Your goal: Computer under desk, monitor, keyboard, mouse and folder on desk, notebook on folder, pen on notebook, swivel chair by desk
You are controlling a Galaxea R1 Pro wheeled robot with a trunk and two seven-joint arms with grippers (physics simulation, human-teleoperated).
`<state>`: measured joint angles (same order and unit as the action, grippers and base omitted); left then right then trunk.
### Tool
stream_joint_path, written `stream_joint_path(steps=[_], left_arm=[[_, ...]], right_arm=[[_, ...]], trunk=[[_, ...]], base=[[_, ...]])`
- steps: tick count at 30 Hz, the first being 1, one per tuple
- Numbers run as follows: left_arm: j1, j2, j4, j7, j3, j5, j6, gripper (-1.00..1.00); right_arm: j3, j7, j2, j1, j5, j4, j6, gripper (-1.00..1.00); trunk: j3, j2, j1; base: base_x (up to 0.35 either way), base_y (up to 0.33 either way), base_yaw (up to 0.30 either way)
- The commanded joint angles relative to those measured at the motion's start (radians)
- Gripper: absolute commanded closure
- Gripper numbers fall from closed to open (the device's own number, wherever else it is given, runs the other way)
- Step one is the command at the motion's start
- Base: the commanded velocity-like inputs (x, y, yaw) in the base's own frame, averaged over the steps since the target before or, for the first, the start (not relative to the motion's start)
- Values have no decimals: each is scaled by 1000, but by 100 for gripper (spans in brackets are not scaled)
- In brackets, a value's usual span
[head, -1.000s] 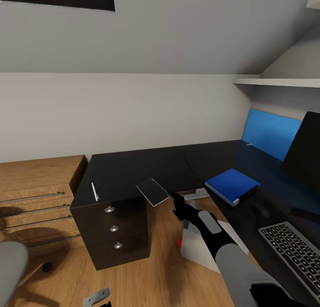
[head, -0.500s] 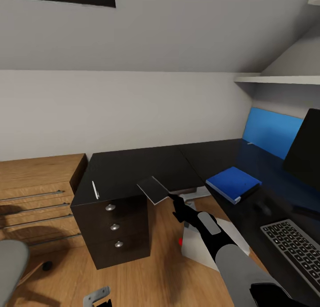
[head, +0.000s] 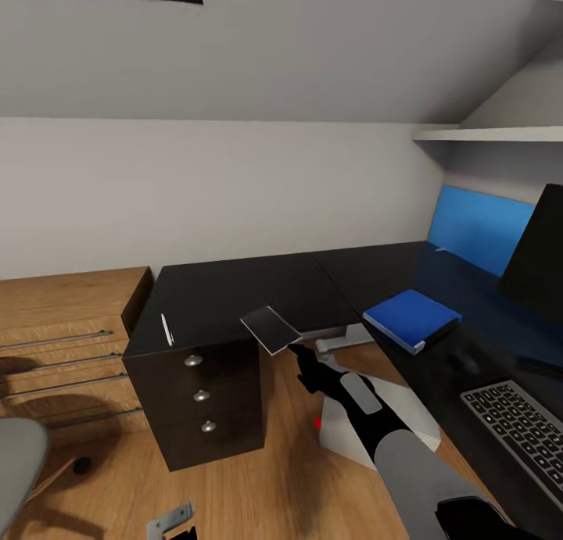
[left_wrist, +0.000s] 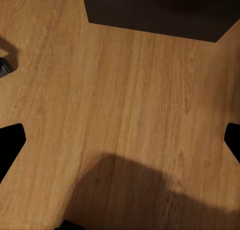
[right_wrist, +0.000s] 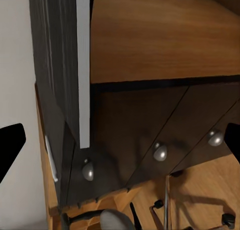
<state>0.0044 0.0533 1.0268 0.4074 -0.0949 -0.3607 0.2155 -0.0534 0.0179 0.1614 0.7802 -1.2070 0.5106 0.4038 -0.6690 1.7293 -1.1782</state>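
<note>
While the bright blue flat folder (head: 410,316) already lies on the black L-shaped surface (head: 234,294), the right end effector (head: 295,351), at its 9 o'clock, is open near the thin grey notebook (head: 270,329), unstacked.

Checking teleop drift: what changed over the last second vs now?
The right gripper has drawn back slightly from the desk edge, near the notebook; it does not hold the notebook. The notebook juts over the edge and has barely moved. The camera tilted a little. Pen, folder and keyboard lie as before.
</note>
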Motion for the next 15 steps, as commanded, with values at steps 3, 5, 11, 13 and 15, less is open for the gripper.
stream_joint_path(steps=[3,5,11,13,15], left_arm=[[0,-1,2,6,-2,-7,3,-100],[0,-2,0,5,-2,-7,2,-100],[0,-4,-2,4,-2,-6,1,-100],[0,-4,-3,4,-2,-6,1,-100],[0,-4,-3,4,-2,-7,1,-100]], right_arm=[[-4,2,2,1,0,0,2,-100],[-5,2,3,1,0,0,2,-100],[-15,2,4,1,0,0,1,-100],[-17,2,4,1,0,1,1,-100],[-19,2,4,1,0,1,1,-100]], trunk=[[-1,0,0],[-1,0,0],[-1,0,0],[-1,0,0],[-1,0,0]], base=[[0,0,0],[0,0,0],[52,7,0],[225,27,0],[197,16,0]])
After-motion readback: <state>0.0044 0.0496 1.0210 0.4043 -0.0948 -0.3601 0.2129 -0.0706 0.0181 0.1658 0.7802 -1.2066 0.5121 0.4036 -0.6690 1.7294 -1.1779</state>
